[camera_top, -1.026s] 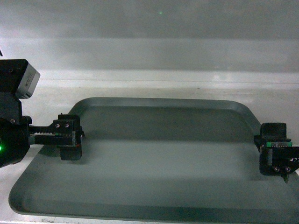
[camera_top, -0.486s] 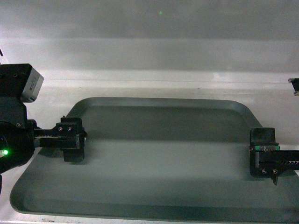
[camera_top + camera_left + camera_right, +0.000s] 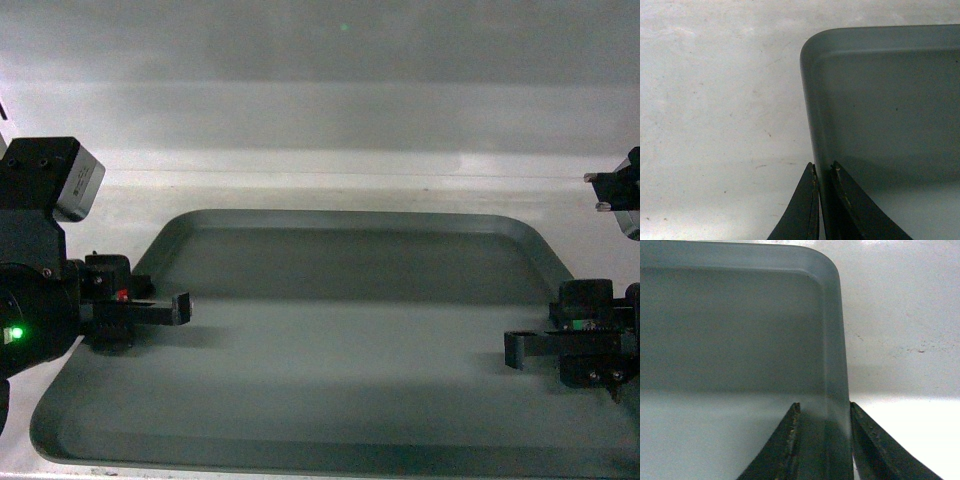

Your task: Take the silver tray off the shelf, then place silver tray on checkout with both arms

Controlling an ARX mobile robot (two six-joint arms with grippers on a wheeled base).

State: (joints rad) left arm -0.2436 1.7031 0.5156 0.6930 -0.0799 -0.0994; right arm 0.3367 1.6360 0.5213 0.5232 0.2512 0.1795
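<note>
Worktop: plain white shelf [image 3: 300,170] surface. Item: flat matte grey-silver tray [image 3: 340,340], resting. Left claw [image 3: 821,200] clamped on rim; right claw [image 3: 822,445] straddling rim, slightly apart. Advice: finish closing both claws, lift evenly.

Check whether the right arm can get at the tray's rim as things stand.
Probably yes: the right gripper already straddles the silver tray rim, one jaw on each side, nothing between, though not closed on it.

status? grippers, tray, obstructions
Left gripper pinching tray left rim. Right gripper astride right rim, jaws apart. Tray flat on white surface. Nothing blocking.
</note>
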